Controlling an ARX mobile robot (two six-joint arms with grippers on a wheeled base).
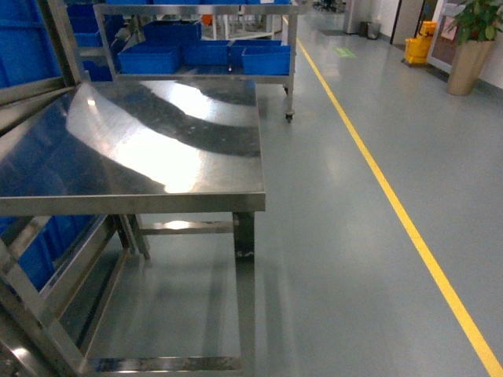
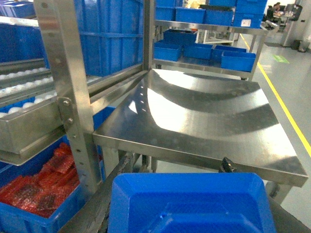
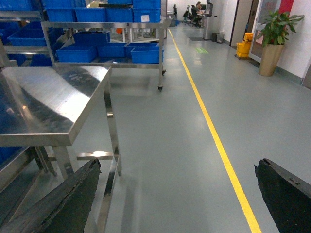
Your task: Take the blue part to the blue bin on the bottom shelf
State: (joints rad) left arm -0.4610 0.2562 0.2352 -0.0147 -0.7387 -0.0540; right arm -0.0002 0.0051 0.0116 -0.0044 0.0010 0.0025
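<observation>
The right pincer [image 3: 177,194] stands wide, its two dark fingers [image 3: 63,204] at the lower corners of the right wrist view with bare grey floor [image 3: 184,145] between them. The left pincer holds a bright blue part [image 2: 194,204], which fills the bottom of the left wrist view. Beyond the part's rim is the near edge of the steel table [image 2: 209,116]. Left of the table, a rack [image 2: 68,97] carries white rollers [image 2: 19,107] above a crate of red bubble wrap [image 2: 39,189]. The blue part is visible in the left wrist view.

Blue part is held in the left pincer.
</observation>
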